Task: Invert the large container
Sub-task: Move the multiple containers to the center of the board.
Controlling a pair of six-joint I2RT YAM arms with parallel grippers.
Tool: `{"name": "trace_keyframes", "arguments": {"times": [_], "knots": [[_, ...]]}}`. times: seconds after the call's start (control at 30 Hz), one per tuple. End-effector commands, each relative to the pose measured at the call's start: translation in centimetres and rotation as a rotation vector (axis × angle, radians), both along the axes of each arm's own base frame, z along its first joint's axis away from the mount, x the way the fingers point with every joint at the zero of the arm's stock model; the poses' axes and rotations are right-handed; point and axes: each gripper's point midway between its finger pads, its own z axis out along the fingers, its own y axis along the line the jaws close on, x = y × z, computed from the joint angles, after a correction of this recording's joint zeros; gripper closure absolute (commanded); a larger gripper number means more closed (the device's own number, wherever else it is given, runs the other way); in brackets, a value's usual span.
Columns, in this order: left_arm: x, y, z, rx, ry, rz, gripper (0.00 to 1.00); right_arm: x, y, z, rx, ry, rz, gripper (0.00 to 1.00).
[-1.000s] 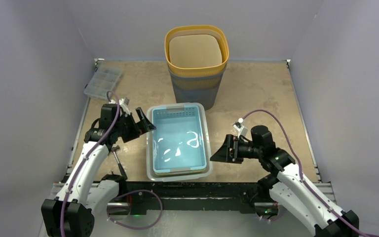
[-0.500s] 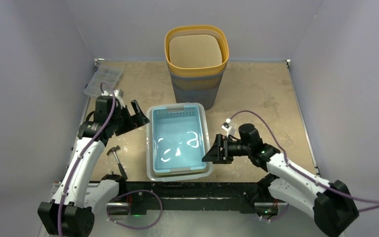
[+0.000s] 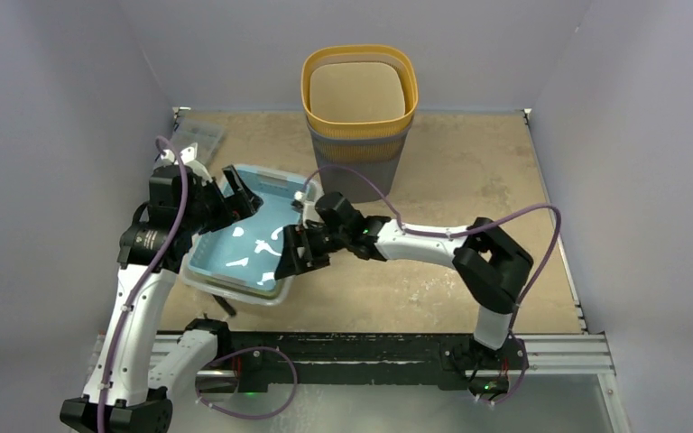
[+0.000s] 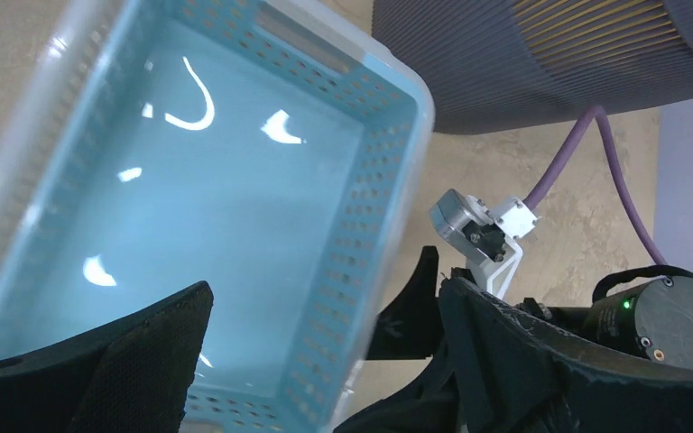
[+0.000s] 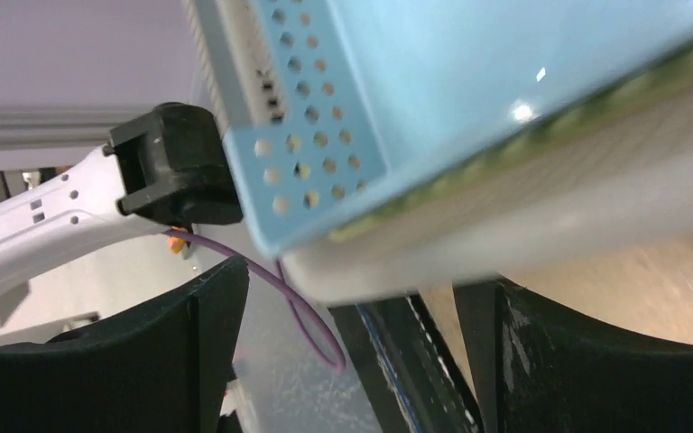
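The large container (image 3: pixel 235 257) sits tilted on the surface (image 3: pixel 469 171). The left fingers (image 4: pixel 523 361) gape wide at its 12 o'clock rim. The right fingers (image 5: pixel 144 361) are wide, straddling its 3 o'clock rim.

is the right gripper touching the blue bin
Cannot tell. The right wrist view has the blue bin between the open jaws of the right gripper, but neither contact nor gap shows plainly.

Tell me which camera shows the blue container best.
The top external view: nearly the whole blue container shows there, tilted, with its open side facing up. The left wrist view shows only part of its perforated inside. The right wrist view shows just one corner and some of the inside.
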Motion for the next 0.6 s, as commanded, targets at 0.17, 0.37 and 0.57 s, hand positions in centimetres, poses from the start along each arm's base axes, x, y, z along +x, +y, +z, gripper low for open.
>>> {"name": "trace_keyframes", "arguments": {"times": [0.17,0.37,0.57], "knots": [[-1.4,-0.2,0.4,-0.042,-0.011,0.011,0.04,1.2,-2.0,3.1,-0.012,-0.235,-0.137,0.06],[-0.3,-3.1,-0.4,-0.131,-0.008,-0.125,0.05,2.4,-9.0,4.5,-0.107,-0.293,-0.439,0.02],[0.1,-5.0,-1.8,-0.182,0.014,-0.215,0.06,4.4,-16.3,6.9,-0.174,-0.381,-0.747,0.01]]}}
